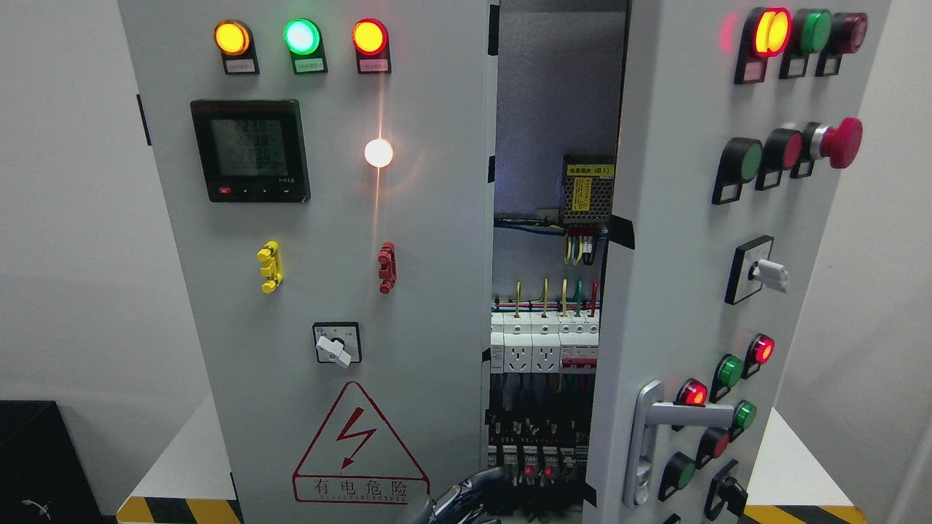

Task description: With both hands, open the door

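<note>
the cabinet (306,218) fills the view. its left door (328,451) sits flat and closed, carrying three lit lamps, a meter (250,150) and a warning triangle (359,451). the right door (677,218) is already swung partly out toward the camera, hinged on its far right side, its free edge running top to bottom at about 3 o'clock from the middle of the frame. between the two doors a tall gap shows breakers (545,342) and wiring inside.

the right door's handle (648,444) is at roughly 4 o'clock in the frame, its plate upright and its lever lying level, pointing toward the right.

at 6 o'clock, on the bottom edge, a dark jointed part of a hand (466,498) pokes up in front of the gap. i cannot see which side its arm enters from, so i call it only a hand, and i cannot tell whether it is released, clenched or grasping anything.

from that hand the right door's free edge lies just toward 2 o'clock, long axis vertical, and the handle farther out toward 3 o'clock. i judge the door about half open; the next push would go outward on that edge.
</note>
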`<action>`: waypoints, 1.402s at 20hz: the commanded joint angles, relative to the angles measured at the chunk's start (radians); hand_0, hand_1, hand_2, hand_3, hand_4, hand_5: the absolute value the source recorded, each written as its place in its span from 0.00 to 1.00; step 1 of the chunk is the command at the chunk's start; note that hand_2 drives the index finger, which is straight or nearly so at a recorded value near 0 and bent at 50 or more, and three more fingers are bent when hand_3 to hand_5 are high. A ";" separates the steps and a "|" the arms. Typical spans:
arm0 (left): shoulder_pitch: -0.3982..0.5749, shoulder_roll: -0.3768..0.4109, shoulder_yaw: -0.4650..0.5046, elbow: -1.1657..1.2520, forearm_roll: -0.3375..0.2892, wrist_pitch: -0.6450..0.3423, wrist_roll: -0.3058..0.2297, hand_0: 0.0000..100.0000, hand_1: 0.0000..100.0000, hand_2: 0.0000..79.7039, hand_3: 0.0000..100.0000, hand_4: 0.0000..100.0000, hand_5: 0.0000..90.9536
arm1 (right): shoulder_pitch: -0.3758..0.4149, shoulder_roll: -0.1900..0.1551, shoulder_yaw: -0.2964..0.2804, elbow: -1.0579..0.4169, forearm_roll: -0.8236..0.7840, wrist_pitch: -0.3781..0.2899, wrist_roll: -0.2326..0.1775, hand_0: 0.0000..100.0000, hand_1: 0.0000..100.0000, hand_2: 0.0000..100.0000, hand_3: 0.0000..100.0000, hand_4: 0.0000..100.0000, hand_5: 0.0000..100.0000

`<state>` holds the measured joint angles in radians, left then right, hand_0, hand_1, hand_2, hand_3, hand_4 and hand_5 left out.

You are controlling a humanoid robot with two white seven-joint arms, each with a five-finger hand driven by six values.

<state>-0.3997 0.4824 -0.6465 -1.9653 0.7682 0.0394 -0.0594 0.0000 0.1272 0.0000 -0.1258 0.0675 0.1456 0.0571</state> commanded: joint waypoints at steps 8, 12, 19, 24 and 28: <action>-0.295 -0.056 0.007 -0.038 0.143 0.088 0.003 0.00 0.00 0.00 0.00 0.00 0.00 | 0.002 0.000 -0.011 0.000 0.000 0.000 0.000 0.00 0.00 0.00 0.00 0.00 0.00; -0.399 -0.056 0.010 0.000 0.215 0.089 0.003 0.00 0.00 0.00 0.00 0.00 0.00 | 0.002 0.000 -0.011 0.000 0.000 0.000 0.000 0.00 0.00 0.00 0.00 0.00 0.00; -0.579 -0.044 0.021 0.089 0.364 0.091 0.004 0.00 0.00 0.00 0.00 0.00 0.00 | 0.002 0.000 -0.011 0.000 0.000 0.000 0.000 0.00 0.00 0.00 0.00 0.00 0.00; -0.652 0.007 -0.005 0.117 0.500 0.105 0.004 0.00 0.00 0.00 0.00 0.00 0.00 | 0.002 0.000 -0.011 0.000 0.000 0.000 0.000 0.00 0.00 0.00 0.00 0.00 0.00; -0.726 0.027 -0.103 0.143 0.556 0.119 0.004 0.00 0.00 0.00 0.00 0.00 0.00 | -0.001 0.000 -0.011 0.000 0.000 0.000 0.000 0.00 0.00 0.00 0.00 0.00 0.00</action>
<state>-1.0255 0.4651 -0.6582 -1.8918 1.2269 0.1513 -0.0559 0.0000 0.1272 0.0000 -0.1258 0.0675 0.1456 0.0571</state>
